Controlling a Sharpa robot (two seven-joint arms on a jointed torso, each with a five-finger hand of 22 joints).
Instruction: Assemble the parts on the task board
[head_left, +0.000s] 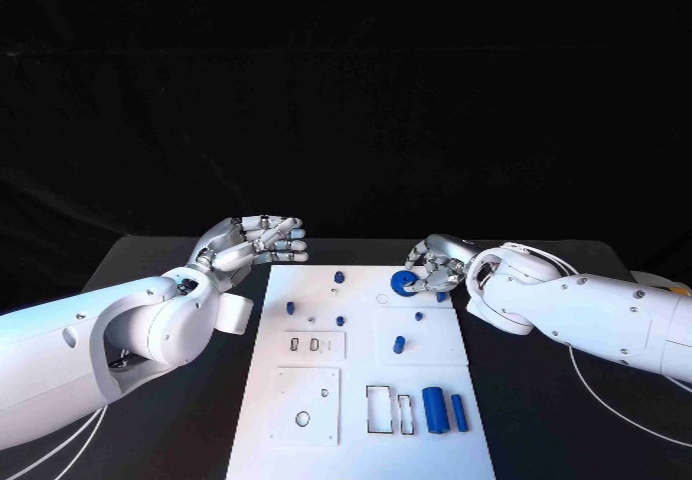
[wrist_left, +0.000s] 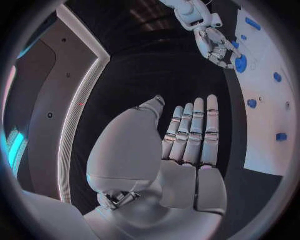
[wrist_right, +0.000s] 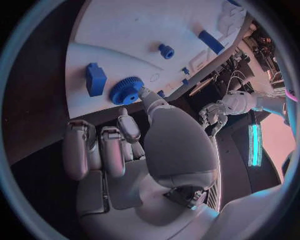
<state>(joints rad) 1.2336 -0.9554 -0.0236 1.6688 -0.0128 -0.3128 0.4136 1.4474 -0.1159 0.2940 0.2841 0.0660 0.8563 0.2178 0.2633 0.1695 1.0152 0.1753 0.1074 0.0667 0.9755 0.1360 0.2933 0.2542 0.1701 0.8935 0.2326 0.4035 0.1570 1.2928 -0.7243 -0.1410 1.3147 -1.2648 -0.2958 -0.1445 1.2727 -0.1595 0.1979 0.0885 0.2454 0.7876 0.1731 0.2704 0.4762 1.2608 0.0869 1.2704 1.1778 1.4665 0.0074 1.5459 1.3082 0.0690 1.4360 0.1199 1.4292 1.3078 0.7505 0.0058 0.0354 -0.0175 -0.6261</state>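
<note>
Near the upper right of the task board (head_left: 368, 400) | right hand (head_left: 437, 263) closes around a blue gear (head_left: 405, 283) still resting on the board (seemingly to pick it up) | left hand (head_left: 254, 240) hovers beside the board's upper left corner, fingers together, holding nothing.

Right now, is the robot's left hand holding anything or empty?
Empty. The left hand shows a bare palm with fingers straight, hovering beside the task board.
</note>
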